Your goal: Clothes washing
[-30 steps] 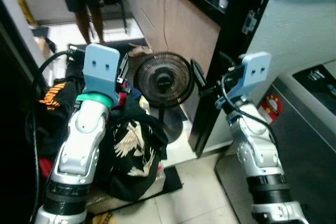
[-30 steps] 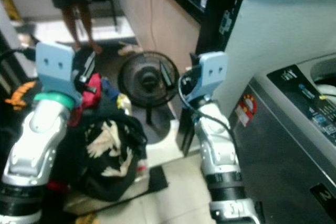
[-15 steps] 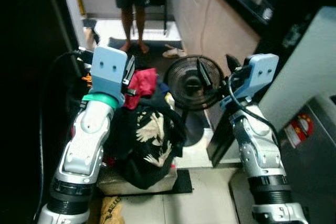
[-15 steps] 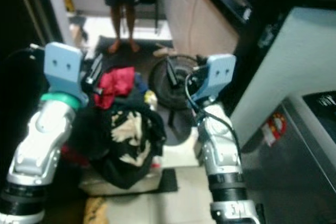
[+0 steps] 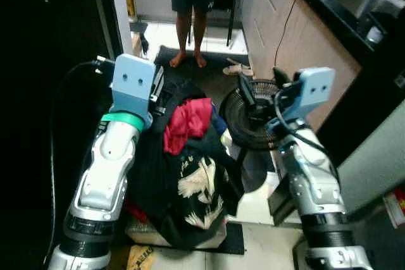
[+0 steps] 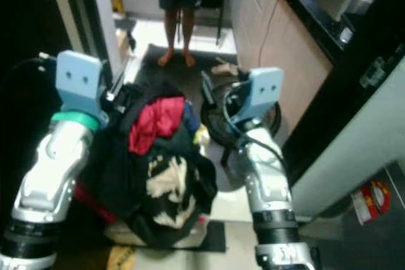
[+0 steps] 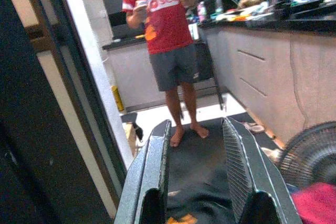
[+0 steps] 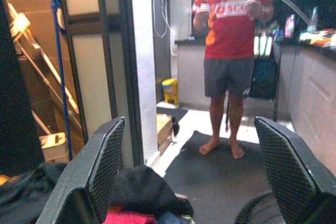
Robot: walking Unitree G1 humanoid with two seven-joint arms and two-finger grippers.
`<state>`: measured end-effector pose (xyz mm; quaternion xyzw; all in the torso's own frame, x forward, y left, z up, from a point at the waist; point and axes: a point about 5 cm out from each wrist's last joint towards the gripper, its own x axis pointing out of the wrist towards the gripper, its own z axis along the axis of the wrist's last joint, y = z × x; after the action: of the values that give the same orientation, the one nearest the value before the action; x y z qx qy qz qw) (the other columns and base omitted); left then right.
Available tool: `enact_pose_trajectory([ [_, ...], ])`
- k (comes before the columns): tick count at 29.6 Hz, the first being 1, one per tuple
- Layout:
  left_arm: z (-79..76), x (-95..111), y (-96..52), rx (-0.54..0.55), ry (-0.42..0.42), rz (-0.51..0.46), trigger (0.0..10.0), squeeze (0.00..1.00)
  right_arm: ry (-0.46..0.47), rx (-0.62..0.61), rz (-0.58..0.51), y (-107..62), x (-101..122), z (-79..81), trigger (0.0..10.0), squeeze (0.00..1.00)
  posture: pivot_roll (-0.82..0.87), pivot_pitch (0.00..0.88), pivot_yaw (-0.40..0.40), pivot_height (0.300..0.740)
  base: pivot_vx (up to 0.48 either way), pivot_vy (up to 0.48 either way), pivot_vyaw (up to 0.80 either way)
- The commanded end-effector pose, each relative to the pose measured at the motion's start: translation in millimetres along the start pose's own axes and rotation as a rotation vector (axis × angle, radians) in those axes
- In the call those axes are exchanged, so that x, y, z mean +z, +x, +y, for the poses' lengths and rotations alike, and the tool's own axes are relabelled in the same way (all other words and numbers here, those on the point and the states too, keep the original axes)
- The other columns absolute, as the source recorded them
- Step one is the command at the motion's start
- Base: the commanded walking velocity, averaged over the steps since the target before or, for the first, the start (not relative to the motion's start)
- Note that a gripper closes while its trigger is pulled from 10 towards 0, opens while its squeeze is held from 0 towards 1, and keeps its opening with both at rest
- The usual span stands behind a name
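Nearest to you, floor: a heap of clothes [image 5: 190, 188] sits on the tiled floor [image 5: 266, 251] between the two raised arms, piled on a low pale base whose make you cannot tell.
Clothes heap: mostly black fabric, one black piece with a pale bird print [image 5: 197, 184] on the near side, a red garment [image 5: 188, 121] on top at the far side.
Left pincer: your left pincer [image 7: 197, 182] is held up over the far left edge of the heap, fingers [image 7: 152, 182] spread apart and released, nothing between them; dark fabric and a corner of the red garment lie below it in the left wrist view.
Right pincer: your right pincer [image 8: 194, 177] is raised to the right of the heap, near the fan, fingers [image 8: 100, 166] wide apart and released, gripping nothing.
Fan: a black floor fan [image 5: 250, 115] stands just beside the heap on its right, partly behind the right arm.
Cabinets: a run of beige cabinets [image 5: 297, 36] under a dark countertop [image 5: 342, 4] lines the right side.
Doorway: a white door frame [image 5: 120, 4] rises on the left, with darkness beside it.
Farthest, person: a person [image 7: 168, 40] in a red shirt and dark shorts stands barefoot on a dark mat [image 5: 215, 71] beyond the heap, hands raised to chest height.
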<state>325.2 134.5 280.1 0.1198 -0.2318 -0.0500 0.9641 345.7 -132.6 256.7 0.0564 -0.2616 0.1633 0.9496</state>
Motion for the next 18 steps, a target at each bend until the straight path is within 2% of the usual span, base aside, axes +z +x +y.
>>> enact_pose_trajectory([
  [1,0.1,-3.5,-0.8,-0.001,0.009,0.015,10.0,0.00,0.009,0.005,0.006,0.2,-1.7,2.5,10.0,0.00,0.07,0.061,-0.029,0.740,0.424,0.000,0.00],
  [9,0.3,-5.3,0.3,0.000,0.015,0.027,10.0,0.00,0.004,0.001,0.009,0.2,-2.3,1.2,10.0,0.00,0.07,0.059,-0.027,0.740,0.379,0.000,0.00],
  [11,0.3,-11.8,-0.5,-0.034,0.030,0.066,10.0,0.00,0.002,0.001,0.010,-0.2,-2.8,0.8,10.0,0.00,0.07,0.058,-0.026,0.740,0.000,0.000,0.00],
  [12,1.0,-24.4,-2.6,-0.101,0.074,0.151,10.0,0.00,0.001,0.003,0.013,-0.5,-3.3,0.4,10.0,0.00,0.07,0.058,-0.026,0.740,0.000,0.000,0.00],
  [14,2.8,-38.4,-5.6,-0.157,0.113,0.256,10.0,0.00,0.000,0.005,0.014,-0.5,-3.4,0.3,10.0,0.00,0.07,0.058,-0.026,0.740,0.000,0.000,0.00],
  [16,5.2,-51.8,-10.5,-0.211,0.079,0.372,10.0,0.00,0.000,0.008,0.015,-0.3,-3.7,0.5,10.0,0.00,0.07,0.055,-0.027,0.740,0.000,0.000,0.00],
  [17,5.2,-51.8,-10.5,-0.211,0.079,0.372,10.0,0.00,0.000,0.008,0.015,-0.3,-3.7,0.5,10.0,0.00,0.07,0.055,-0.027,0.740,0.000,0.000,0.00],
  [18,19.9,-63.0,-14.4,-0.165,-0.066,0.497,10.0,0.00,-0.001,0.011,0.013,-0.5,-3.1,0.4,10.0,0.00,0.07,0.052,-0.024,0.740,0.000,0.000,0.00],
])
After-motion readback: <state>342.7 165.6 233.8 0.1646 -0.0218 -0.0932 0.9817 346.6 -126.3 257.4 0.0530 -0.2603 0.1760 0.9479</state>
